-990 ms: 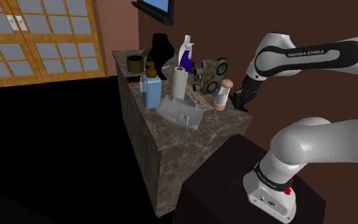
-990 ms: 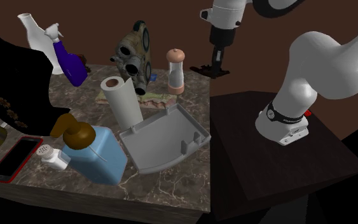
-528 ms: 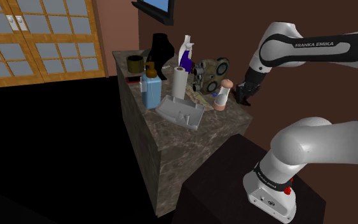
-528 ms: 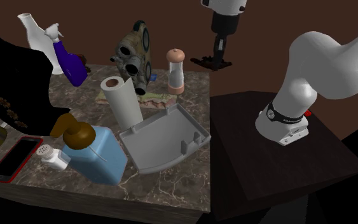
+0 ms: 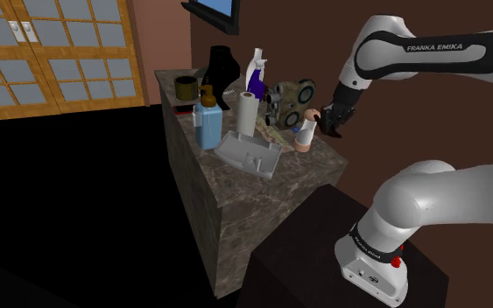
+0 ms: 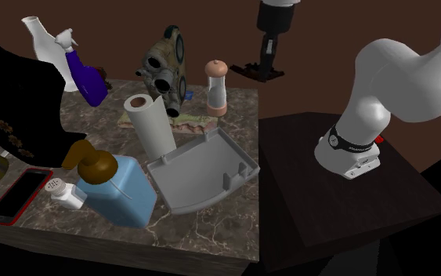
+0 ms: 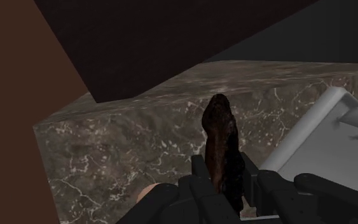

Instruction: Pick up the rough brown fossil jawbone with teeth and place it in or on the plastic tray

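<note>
Tool (image 7: 225, 183) clamped on the dark brown jawbone (image 7: 220, 137), one finger pressed to each side (teeth not discernible). Jawbone is raised clear of the marble desk (image 6: 211, 227), in the air past the far side of the grey tray (image 6: 199, 176) and well apart from it. Pepper mill (image 6: 216, 88) stands upright on the desk beyond the tray, nearer the tray than the jawbone is.

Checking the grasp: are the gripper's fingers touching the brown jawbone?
Touching. In the wrist view the gripper's two black fingers clasp the brown jawbone between them, with no gap showing.
</note>
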### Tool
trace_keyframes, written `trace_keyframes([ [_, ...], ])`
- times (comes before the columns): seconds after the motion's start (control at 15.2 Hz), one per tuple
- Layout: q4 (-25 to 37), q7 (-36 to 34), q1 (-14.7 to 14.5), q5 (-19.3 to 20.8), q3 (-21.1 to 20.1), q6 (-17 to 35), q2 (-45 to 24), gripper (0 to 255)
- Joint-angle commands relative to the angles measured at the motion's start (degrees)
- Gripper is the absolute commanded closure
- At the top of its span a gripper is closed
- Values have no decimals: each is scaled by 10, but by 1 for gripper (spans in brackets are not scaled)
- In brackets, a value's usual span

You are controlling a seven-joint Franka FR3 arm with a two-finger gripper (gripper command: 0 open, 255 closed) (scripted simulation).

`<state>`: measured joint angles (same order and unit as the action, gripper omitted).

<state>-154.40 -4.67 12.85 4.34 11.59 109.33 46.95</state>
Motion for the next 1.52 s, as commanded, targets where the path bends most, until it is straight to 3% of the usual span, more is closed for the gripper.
trace_keyframes([
  [0.0,10,-25,-19,-19,-21,17,-26,255],
  [0.59,99,-124,-84,-80,-103,77,-171,255],
  [1.12,233,-210,-119,-97,-167,104,-325,255],
  [1.45,207,-208,-120,-98,-168,144,-339,255],
])
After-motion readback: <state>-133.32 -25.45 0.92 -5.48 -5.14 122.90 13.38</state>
